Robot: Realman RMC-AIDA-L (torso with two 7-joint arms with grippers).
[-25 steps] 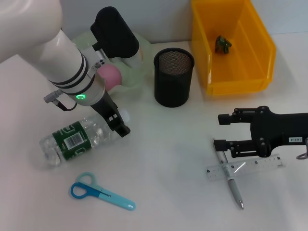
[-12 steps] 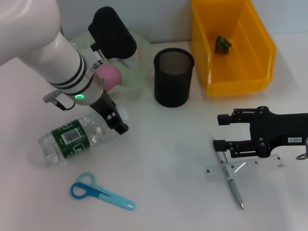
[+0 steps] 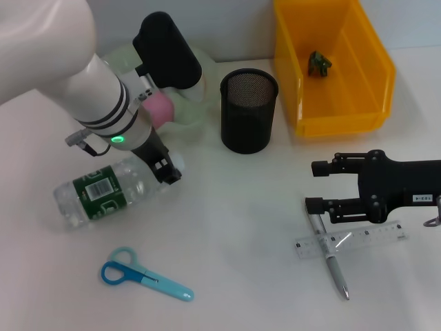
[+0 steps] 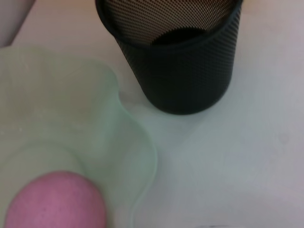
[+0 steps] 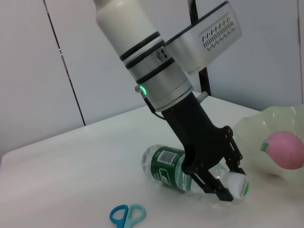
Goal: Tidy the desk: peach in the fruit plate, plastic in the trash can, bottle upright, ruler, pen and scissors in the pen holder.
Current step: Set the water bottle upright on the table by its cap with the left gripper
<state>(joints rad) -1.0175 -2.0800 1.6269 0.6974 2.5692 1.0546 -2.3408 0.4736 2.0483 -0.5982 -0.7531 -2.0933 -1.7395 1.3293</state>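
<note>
Two claws showing; only the left claw [image 3: 169, 167] is working, at mid-left of the head view, fingers closing on the neck/cap end of the bottle [image 3: 103, 196]. Bottle is lying on its side on the desk [image 3: 234, 241], cap toward centre. Vs. a sec ago, the claw is sitting a bit higher in frame and the bottle's label has rolled round, w/ the cap end pulled slightly up-frame, so the bottle is just being nudged, not gripped yet. Judging from that, the upright step is underway but not done; the base is lying flat, no tilt visible yet.

Right claw [image 3: 315, 186] is hovering parked at right-centre, jaws fairly wide, holding nothing, just above the pen [image 3: 329, 258] and ruler [image 3: 351, 240], which are crossing each other at lower right. Scissors [image 3: 145, 274] are lying at lower left, untouched. Holder [image 3: 249, 110] is standing at top centre, looking empty in the left wrist view. Peach [image 3: 160, 109] is already in the plate [image 3: 186, 117], upper left; plastic [image 3: 319, 63] is in the yellow bin [image 3: 344, 103], upper right.
</note>
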